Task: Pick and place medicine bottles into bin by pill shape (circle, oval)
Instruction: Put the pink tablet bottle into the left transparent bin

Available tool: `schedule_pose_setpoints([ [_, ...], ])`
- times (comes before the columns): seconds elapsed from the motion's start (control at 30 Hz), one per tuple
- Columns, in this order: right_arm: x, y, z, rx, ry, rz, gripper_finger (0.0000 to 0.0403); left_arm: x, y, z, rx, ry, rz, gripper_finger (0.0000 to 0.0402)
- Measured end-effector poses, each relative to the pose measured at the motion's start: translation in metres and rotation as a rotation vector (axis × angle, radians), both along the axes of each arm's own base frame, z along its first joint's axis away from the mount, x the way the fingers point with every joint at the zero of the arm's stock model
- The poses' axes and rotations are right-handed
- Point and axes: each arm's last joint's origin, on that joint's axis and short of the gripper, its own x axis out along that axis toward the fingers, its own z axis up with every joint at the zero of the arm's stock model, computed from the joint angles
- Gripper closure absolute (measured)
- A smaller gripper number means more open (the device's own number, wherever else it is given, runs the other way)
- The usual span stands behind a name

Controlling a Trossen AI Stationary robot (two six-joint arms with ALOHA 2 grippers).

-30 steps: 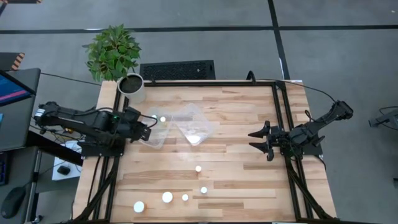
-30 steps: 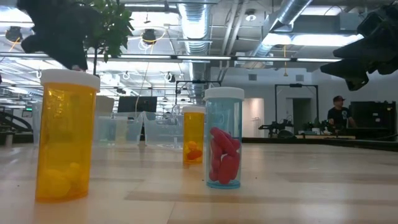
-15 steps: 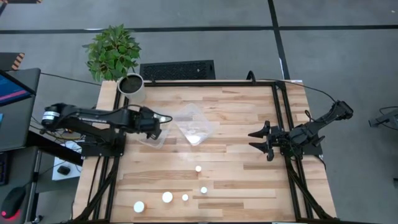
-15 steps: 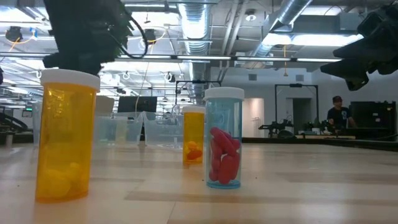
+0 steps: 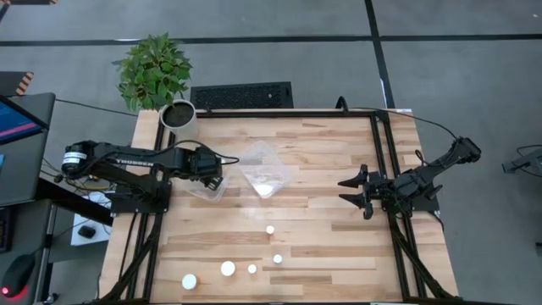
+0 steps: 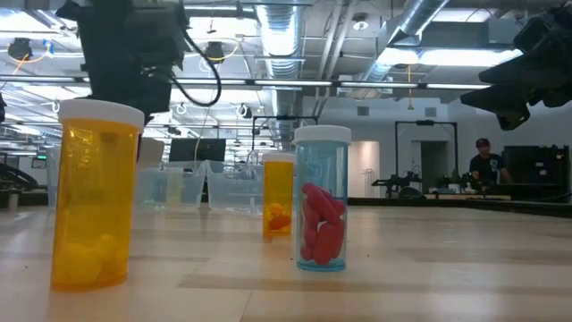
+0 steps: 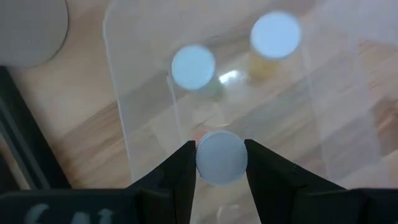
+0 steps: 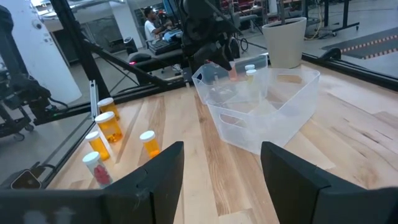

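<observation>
My left gripper (image 7: 221, 155) hangs over the left clear bin (image 5: 203, 191), shut on a medicine bottle with a white cap (image 7: 221, 158). Two more white-capped bottles (image 7: 193, 66) (image 7: 275, 35) stand in that bin below it. Beside it a second clear bin (image 5: 269, 174) sits on the table. Several bottles stand on their bases near the table's front edge (image 5: 228, 268); in the low view I see two orange ones (image 6: 94, 197) (image 6: 278, 194) and a clear one with red pills (image 6: 321, 199). My right gripper (image 5: 356, 191) waits open at the table's right side. My left gripper pinches the bottle between its two fingers, at opposite sides of its round cap (image 7: 202, 160). The fingers come steeply from above, pointing down into the bin. The bottle is upright, cap up, clear of the bin's floor; the cap hides its body.
A white plant pot (image 5: 179, 119) with a green plant stands at the far left corner, close behind the left arm. A dark metal frame (image 5: 381, 144) runs along the table's edges. Bare wood lies between the bins and the front bottles.
My left gripper has moved toward the table's right edge and down, from beside the left bin to over it, carrying the bottle. It has tipped to point more steeply down and rolled a little. It stays shut on the bottle.
</observation>
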Motion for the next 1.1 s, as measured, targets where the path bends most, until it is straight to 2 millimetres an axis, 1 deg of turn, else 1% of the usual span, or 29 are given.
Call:
schedule_pose_setpoints([
  [0.2, 0.000, 0.000, 0.000, -0.002, 0.000, 0.000, 0.0177, 0.002, 0.000, -0.007, 0.003, -0.043, -0.003, 0.0281],
  [0.4, 0.000, 0.000, 0.000, -0.004, 0.001, 0.001, 0.0177, -0.004, 0.002, -0.018, 0.001, -0.018, 0.014, 0.0281],
  [0.73, 0.000, 0.000, 0.000, -0.005, 0.001, 0.001, 0.0177, -0.004, 0.003, -0.019, 0.012, -0.027, 0.018, 0.0280],
  [0.87, 0.000, 0.000, 0.000, -0.005, 0.001, 0.001, 0.0177, -0.005, 0.002, -0.021, -0.008, -0.020, 0.009, 0.0265],
  [1.1, 0.000, 0.000, 0.000, -0.005, 0.001, 0.001, 0.0177, -0.004, 0.002, -0.021, 0.002, -0.025, 0.010, 0.0212],
])
